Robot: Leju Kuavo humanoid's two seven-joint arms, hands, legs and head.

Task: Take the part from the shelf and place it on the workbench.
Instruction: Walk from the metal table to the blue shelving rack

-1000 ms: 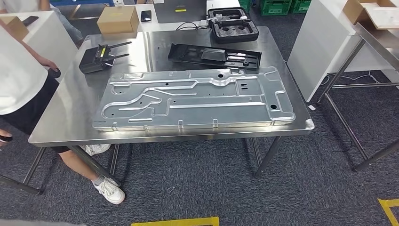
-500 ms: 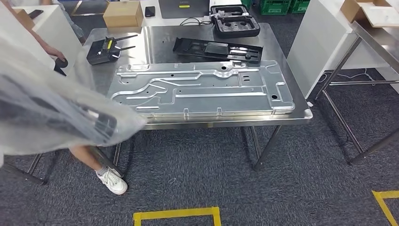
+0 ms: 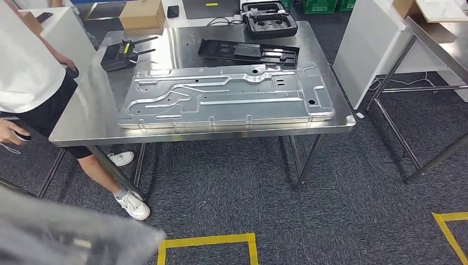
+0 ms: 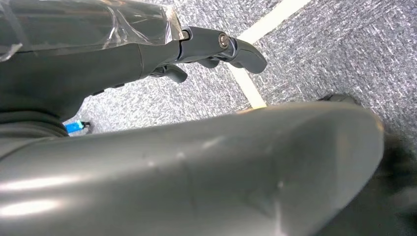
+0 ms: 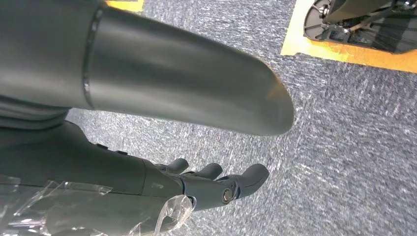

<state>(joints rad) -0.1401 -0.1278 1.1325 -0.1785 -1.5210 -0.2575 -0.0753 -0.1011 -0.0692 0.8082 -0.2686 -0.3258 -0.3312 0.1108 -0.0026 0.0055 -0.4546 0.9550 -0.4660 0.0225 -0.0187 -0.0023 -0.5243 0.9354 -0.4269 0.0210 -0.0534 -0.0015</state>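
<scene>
A large stamped silver metal plate (image 3: 226, 99) lies flat on the steel workbench (image 3: 88, 118), covering most of its near half. My left hand (image 3: 72, 240) is a blurred, plastic-wrapped shape low at the near left, well short of the bench. In the left wrist view the left hand (image 4: 147, 54) hangs over grey carpet, its fingers (image 4: 241, 49) stretched out and holding nothing. My right hand (image 5: 147, 182) also hangs over the carpet, its fingers (image 5: 246, 177) apart and empty. Clear film wraps both wrists.
A person (image 3: 27, 72) stands at the bench's left end. On the far half lie a black tray (image 3: 248, 51), a black remote (image 3: 120, 55) and a foam case (image 3: 267, 16). A steel frame table (image 3: 436, 41) stands to the right. Yellow tape (image 3: 207, 243) marks the carpet.
The whole picture has shifted, so the camera moved and the bench now sits higher and farther. My plastic-wrapped left arm swept in at the left, then dropped to the near left corner.
</scene>
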